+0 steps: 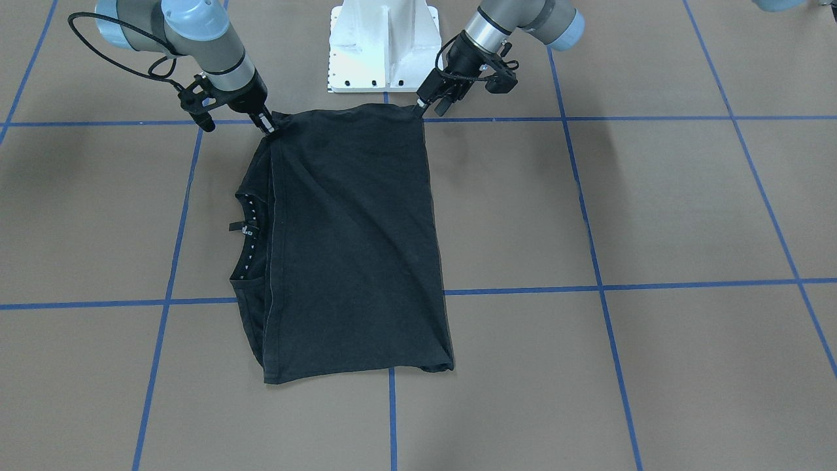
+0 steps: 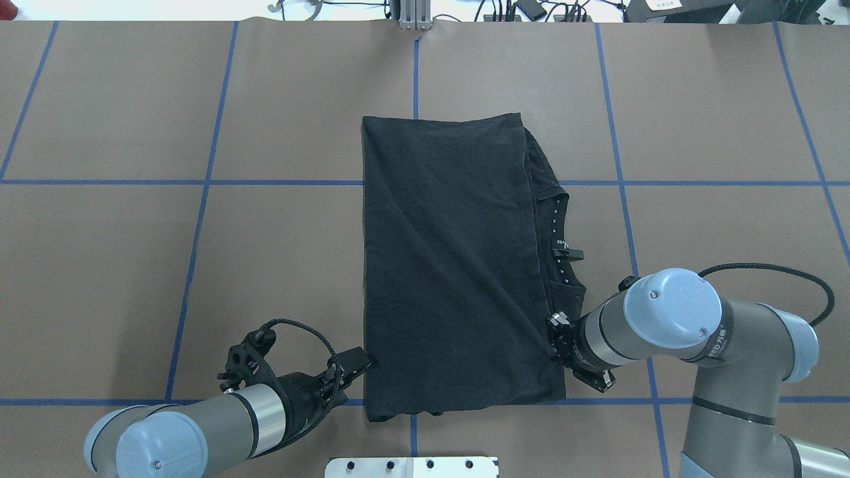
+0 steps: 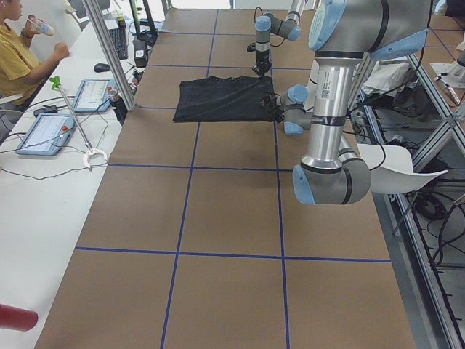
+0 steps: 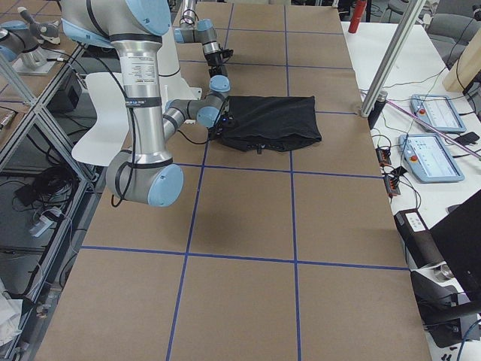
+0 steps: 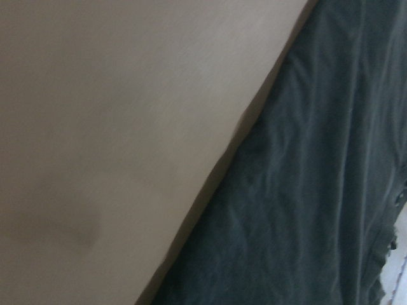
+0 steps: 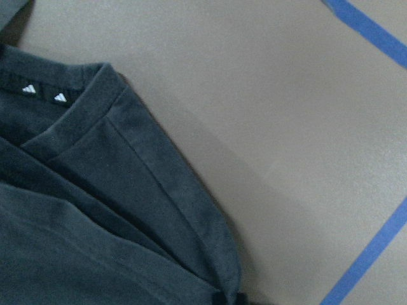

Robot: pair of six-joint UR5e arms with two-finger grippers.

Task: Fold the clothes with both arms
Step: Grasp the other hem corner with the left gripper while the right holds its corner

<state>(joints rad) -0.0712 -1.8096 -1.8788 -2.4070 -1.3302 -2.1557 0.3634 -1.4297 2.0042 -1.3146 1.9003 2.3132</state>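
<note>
Black fabric T-shirt [image 2: 451, 265], plain; its neck lining [image 2: 558, 219] seems dotted white. Brown table mat [image 2: 106, 279], blue tape grid [image 2: 133, 181]. My left gripper [image 2: 364, 362] and right gripper [image 2: 555, 332]: black.

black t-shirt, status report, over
Right gripper pinches a robot-side corner; left gripper, still open, is closing at the other. Folded black short-sleeved T-shirt flat on brown table. Nothing in the way.

Count: 1 shirt [image 1: 353, 242]. 2 arms: left arm [image 1: 523, 19] upper right of the front view, right arm [image 1: 203, 39] upper left. 2 grippers: left gripper [image 1: 420, 104], right gripper [image 1: 267, 124]. 1 pedestal [image 1: 382, 46]. 2 tablets at the right-side view's right edge: upper tablet [image 4: 432, 113], lower tablet [image 4: 427, 158]. 1 person [image 3: 18, 51], upper left of the left-side view.
</note>
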